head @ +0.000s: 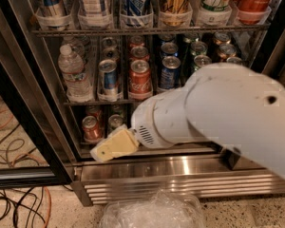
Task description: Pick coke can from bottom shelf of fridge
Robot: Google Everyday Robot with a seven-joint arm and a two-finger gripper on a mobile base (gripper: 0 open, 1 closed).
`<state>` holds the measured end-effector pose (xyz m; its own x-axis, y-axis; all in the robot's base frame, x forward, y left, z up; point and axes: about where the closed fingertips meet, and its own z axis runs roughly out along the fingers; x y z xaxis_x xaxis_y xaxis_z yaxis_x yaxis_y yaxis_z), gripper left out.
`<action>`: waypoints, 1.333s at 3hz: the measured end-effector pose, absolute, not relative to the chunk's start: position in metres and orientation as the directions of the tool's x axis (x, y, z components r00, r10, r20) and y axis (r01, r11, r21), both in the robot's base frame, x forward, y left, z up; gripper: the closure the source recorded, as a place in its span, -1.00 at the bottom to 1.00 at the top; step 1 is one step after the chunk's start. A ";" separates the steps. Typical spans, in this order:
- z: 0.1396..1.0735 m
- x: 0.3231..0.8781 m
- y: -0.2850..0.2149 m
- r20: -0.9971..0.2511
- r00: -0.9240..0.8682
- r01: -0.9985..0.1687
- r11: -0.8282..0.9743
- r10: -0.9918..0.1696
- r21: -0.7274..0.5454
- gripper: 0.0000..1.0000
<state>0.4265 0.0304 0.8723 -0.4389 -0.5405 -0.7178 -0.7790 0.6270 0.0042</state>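
The coke can (90, 128), small and dull red with a silver top, stands at the left end of the bottom shelf (84, 145) of the fridge (180, 174). A silver-topped can (115, 122) stands just right of it. My gripper (107, 149), cream-coloured, sits low in front of the shelf's front edge, just right of and below the coke can, not touching it. My white arm (228, 113) hides the rest of the bottom shelf to the right.
The middle rack holds a water bottle (73, 73), a blue can (108, 78), a brighter red can (140, 78) and more cans. The black door frame (23, 113) stands at left. A clear plastic bag (152, 212) and cables (14, 208) lie on the floor.
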 end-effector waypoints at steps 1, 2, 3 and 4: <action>0.886 0.436 0.046 -0.789 -0.446 -0.739 0.671 -0.422 0.058 -1.00; 0.881 0.435 0.056 -0.789 -0.440 -0.747 0.662 -0.428 0.057 -1.00; 0.857 0.426 0.086 -0.796 -0.447 -0.748 0.659 -0.408 0.083 -1.00; 0.821 0.416 0.111 -0.805 -0.472 -0.719 0.685 -0.359 0.115 -1.00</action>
